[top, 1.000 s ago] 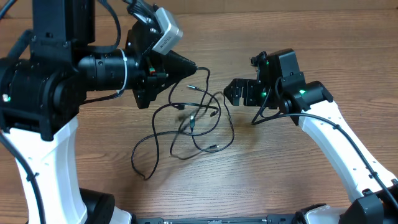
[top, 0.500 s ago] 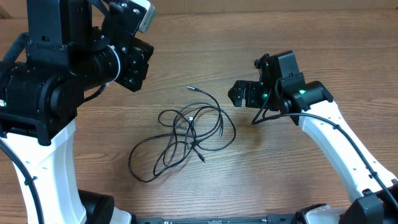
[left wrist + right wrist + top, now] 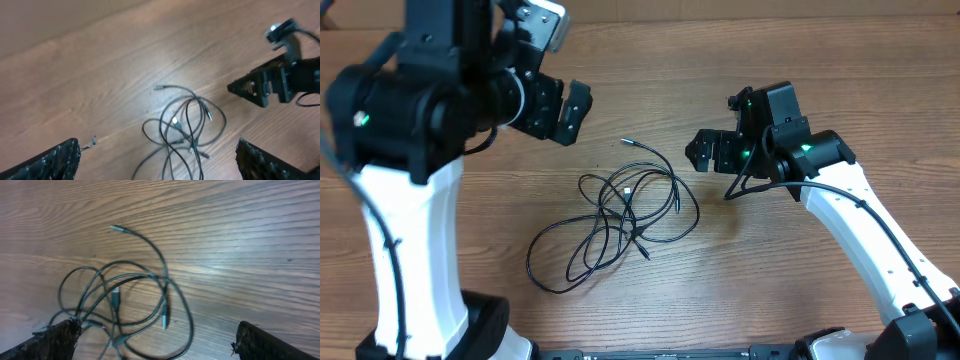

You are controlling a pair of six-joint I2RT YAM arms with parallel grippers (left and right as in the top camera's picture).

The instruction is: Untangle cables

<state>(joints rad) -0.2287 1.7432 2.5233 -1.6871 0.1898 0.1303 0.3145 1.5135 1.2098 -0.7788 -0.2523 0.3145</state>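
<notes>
Both spread wide, left hand (image 3: 563,112) and right hand (image 3: 704,152) hover flanking the cables (image 3: 625,198).

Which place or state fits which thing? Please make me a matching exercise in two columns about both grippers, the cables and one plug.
Things:
1. left gripper
2. right gripper
3. cables
4. silver-tipped plug

Places:
A. tangled on the table
B. loose end at the tangle's far side
C. open, upper left in the overhead view
D. open, just right of the tangle

Pairs: 1-C, 2-D, 3-A, 4-B
</notes>
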